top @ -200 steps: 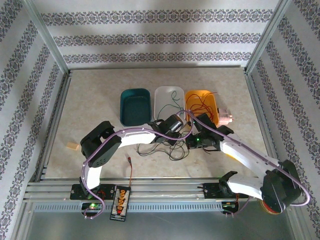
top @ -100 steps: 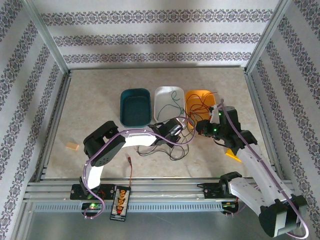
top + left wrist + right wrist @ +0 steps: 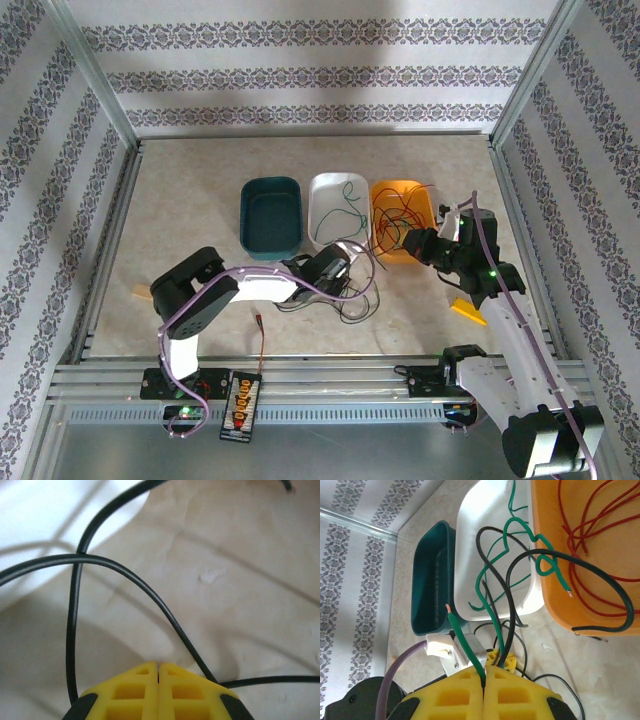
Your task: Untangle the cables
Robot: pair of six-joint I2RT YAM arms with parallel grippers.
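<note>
Black cables (image 3: 352, 303) lie looped on the table in front of the bins. Green cables (image 3: 349, 203) trail out of the white bin (image 3: 322, 187), and red cables (image 3: 396, 214) lie in the orange bin (image 3: 421, 197). My right gripper (image 3: 413, 242) (image 3: 484, 672) hangs in front of the orange bin, shut on a green cable (image 3: 465, 640) whose bare end sticks out. My left gripper (image 3: 347, 258) (image 3: 158, 666) is low by the white bin with its jaws together. A raised black cable (image 3: 150, 592) (image 3: 512, 610) runs past its fingertips (image 3: 501, 658).
An empty teal bin (image 3: 272, 214) stands left of the white one. A yellow piece (image 3: 467, 309) lies at the right, and a small wooden block (image 3: 141, 292) at the left. A black board with orange plugs (image 3: 241, 404) sits on the front rail, its lead (image 3: 262, 337) reaching onto the table.
My right gripper has swung right and back toward the orange bin, drawing the green cable with it. My left gripper has closed and moved slightly left and nearer.
</note>
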